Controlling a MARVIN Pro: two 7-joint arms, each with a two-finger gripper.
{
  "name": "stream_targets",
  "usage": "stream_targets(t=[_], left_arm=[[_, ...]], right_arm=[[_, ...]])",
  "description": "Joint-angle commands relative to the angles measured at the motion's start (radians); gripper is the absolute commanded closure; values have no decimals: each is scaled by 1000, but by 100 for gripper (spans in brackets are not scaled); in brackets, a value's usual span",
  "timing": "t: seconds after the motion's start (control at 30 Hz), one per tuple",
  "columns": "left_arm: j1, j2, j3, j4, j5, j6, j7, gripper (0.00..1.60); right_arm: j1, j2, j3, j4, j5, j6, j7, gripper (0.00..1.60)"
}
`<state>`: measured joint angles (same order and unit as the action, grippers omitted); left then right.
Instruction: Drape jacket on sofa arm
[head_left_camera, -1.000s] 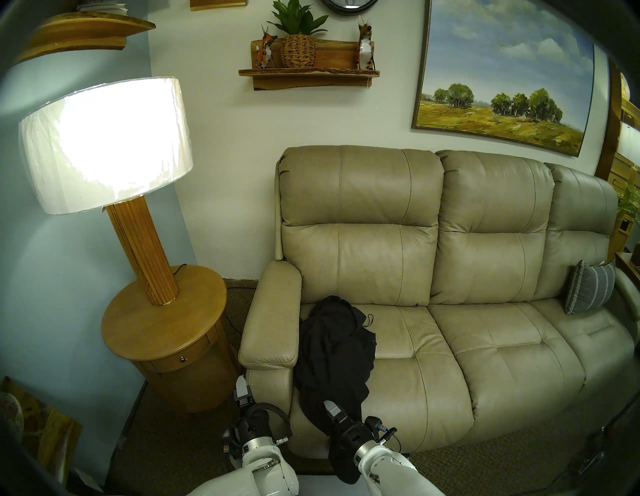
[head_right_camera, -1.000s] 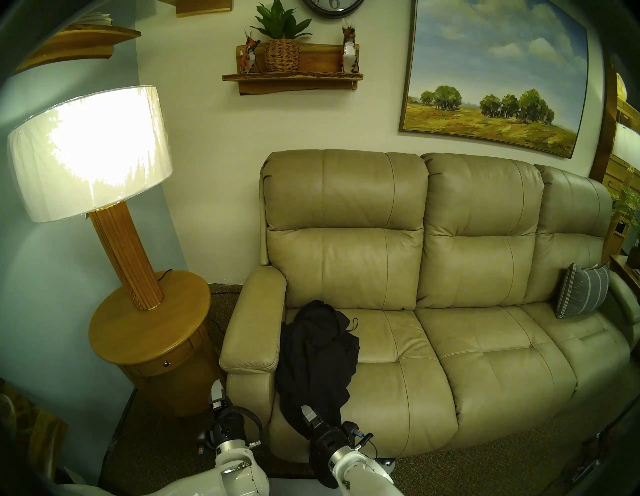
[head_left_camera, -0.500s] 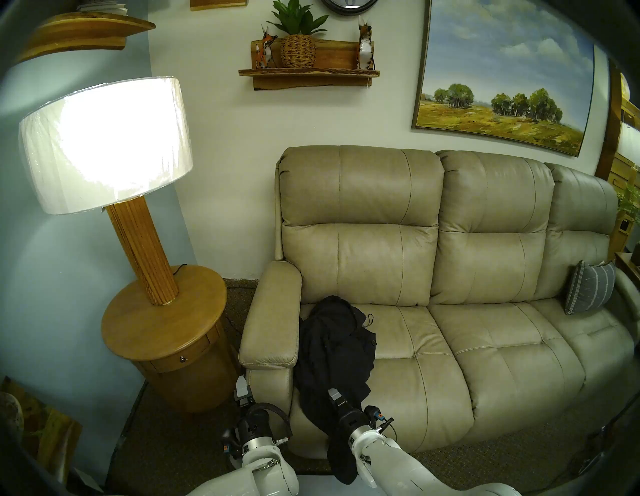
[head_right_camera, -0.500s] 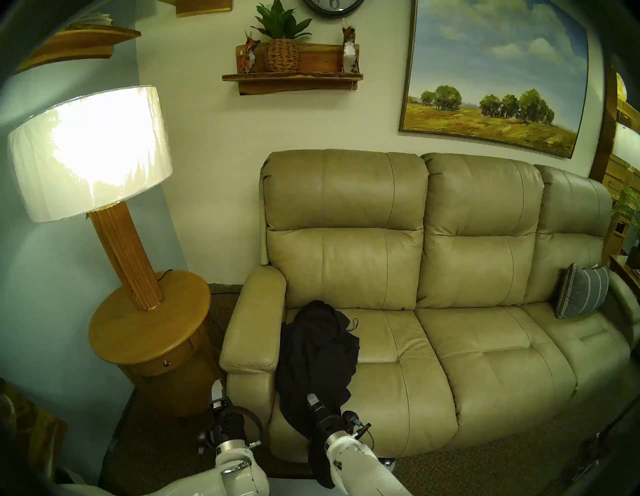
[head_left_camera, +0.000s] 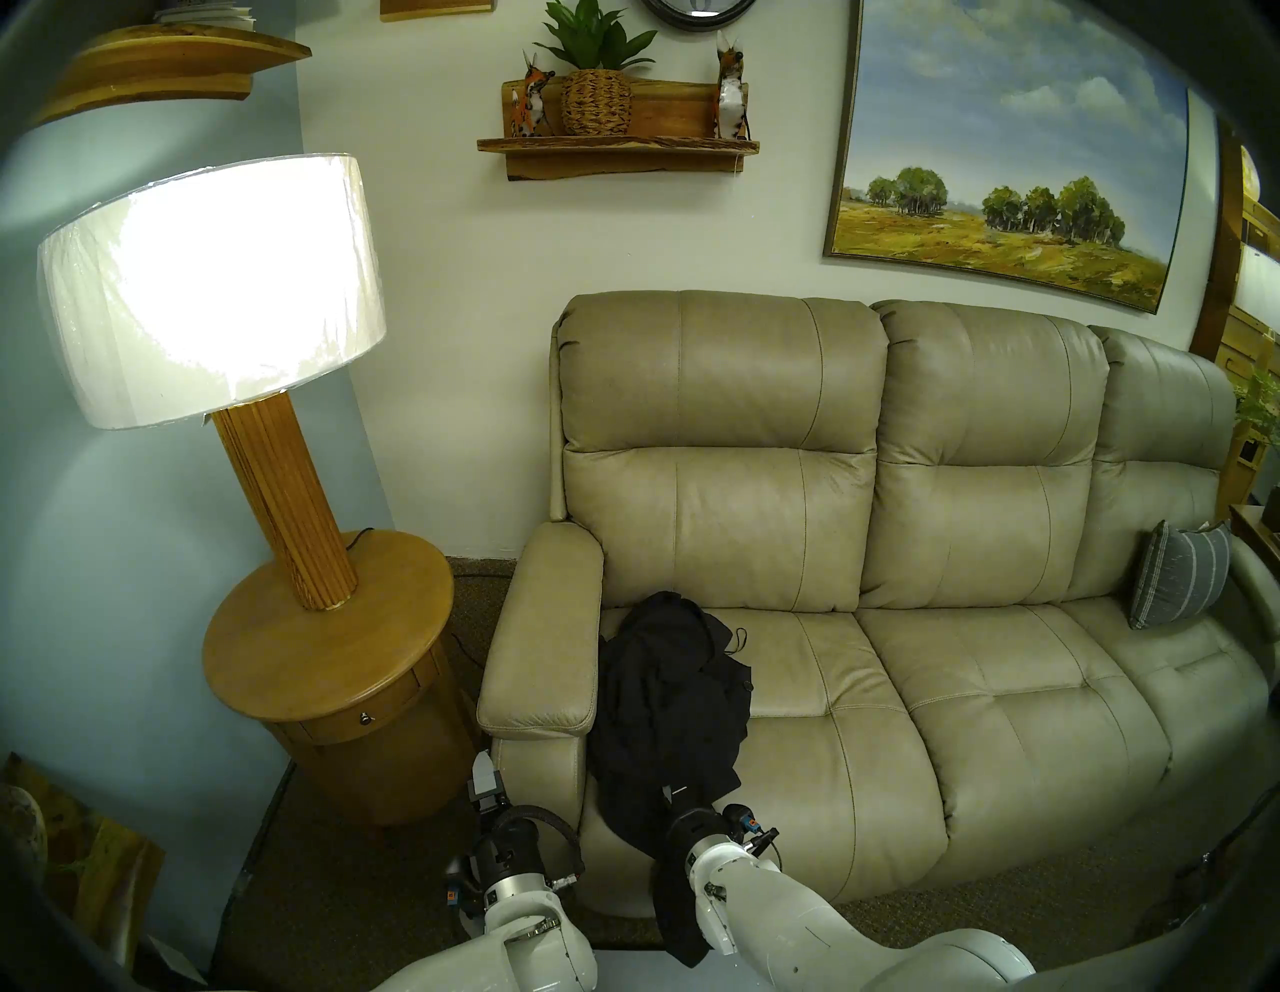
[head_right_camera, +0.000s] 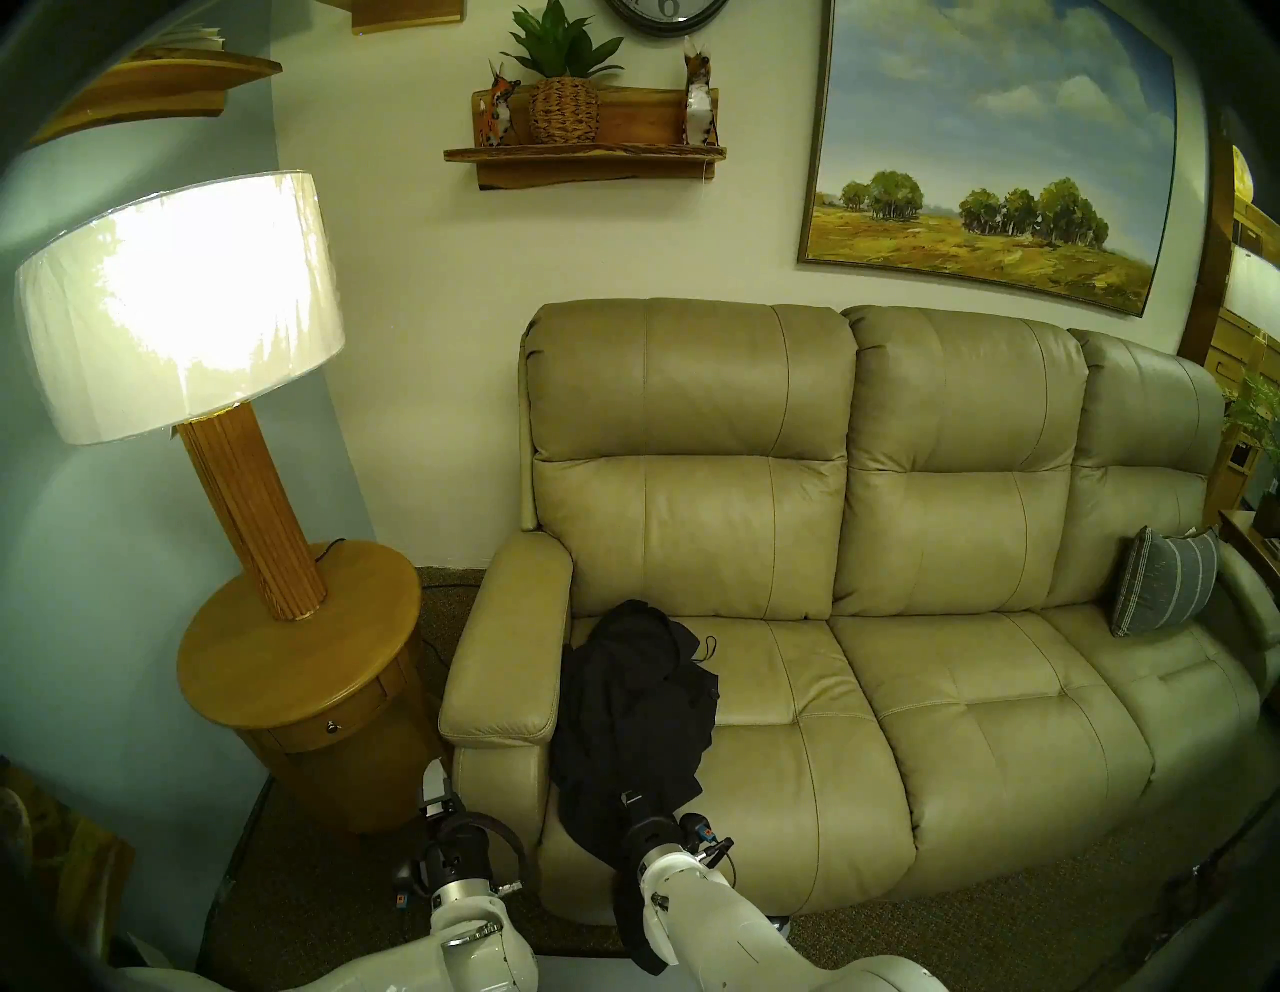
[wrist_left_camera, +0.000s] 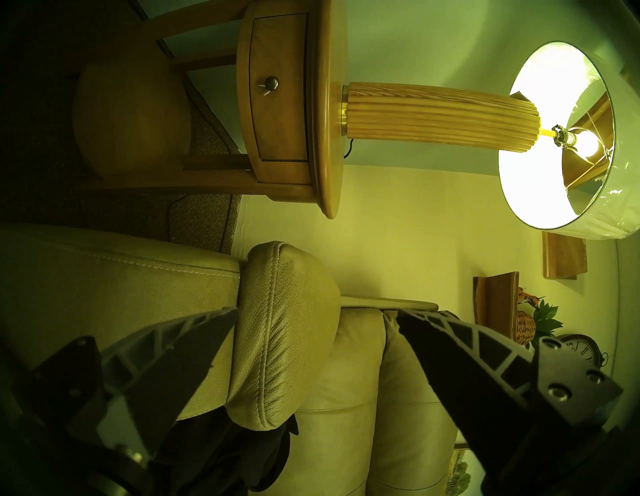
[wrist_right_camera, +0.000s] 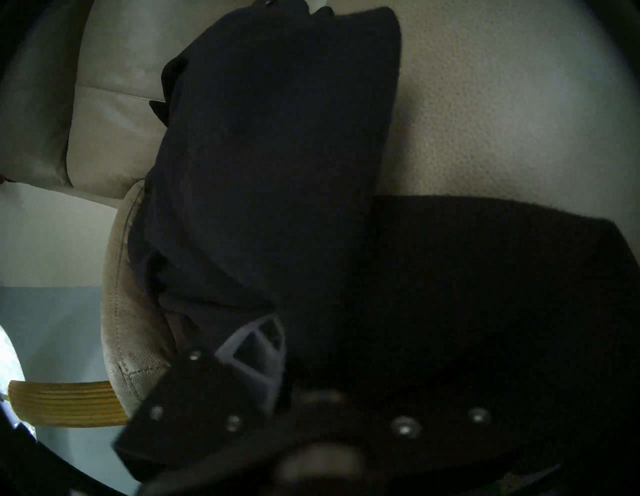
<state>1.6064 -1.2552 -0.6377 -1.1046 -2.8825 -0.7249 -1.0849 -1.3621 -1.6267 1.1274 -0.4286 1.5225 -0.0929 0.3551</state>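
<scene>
The black jacket (head_left_camera: 665, 700) lies crumpled on the left seat cushion against the sofa arm (head_left_camera: 547, 637), and one part hangs over the seat front to the floor. It also shows in the right head view (head_right_camera: 630, 706). My right gripper (head_left_camera: 668, 795) is pushed into the jacket at the seat's front edge. In the right wrist view black fabric (wrist_right_camera: 270, 156) covers all but one of its fingers (wrist_right_camera: 256, 343). My left gripper (head_left_camera: 483, 769) is open and empty, low by the front of the sofa arm (wrist_left_camera: 287, 329).
A round wooden table (head_left_camera: 325, 637) with a tall lit lamp (head_left_camera: 208, 291) stands close to the left of the sofa arm. A striped grey pillow (head_left_camera: 1177, 582) leans at the sofa's far right. Carpet lies in front of the sofa.
My right gripper has moved forward and down into the jacket, and its pale fingertip is now almost buried in the fabric. The left arm and the jacket's upper part have not moved.
</scene>
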Motion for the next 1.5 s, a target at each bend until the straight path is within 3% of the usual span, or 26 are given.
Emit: stream_targets(t=[0.0,0.2,0.67,0.97,1.03,1.07,1.1,1.27,1.47], left_arm=[[0,-2,-3,-6,3,0,-8,0],[-1,-2,-2,-6,3,0,-6,0],[-3,-1,0,-4,3,0,-1,0],[-2,-1,-1,-6,3,0,-4,0],[-2,-1,-1,-6,3,0,-3,0],[-2,-1,0,-6,3,0,-3,0],[-2,-1,0,-6,3,0,-3,0],[-2,-1,0,-6,3,0,-2,0],[-1,-1,-1,-7,3,0,-5,0]], right_arm=[[-22,12,-121,-70,37,-23,115,160],[-52,35,-166,-158,44,-62,195,160],[34,10,-246,-322,-69,-236,394,160],[26,25,-300,-421,-153,-380,502,160],[46,14,-312,-455,-181,-413,506,160],[77,-1,-320,-412,-190,-418,506,160],[73,2,-328,-459,-195,-426,514,160],[116,-15,-388,-481,-246,-450,499,160],[168,-44,-472,-429,-316,-471,428,160]])
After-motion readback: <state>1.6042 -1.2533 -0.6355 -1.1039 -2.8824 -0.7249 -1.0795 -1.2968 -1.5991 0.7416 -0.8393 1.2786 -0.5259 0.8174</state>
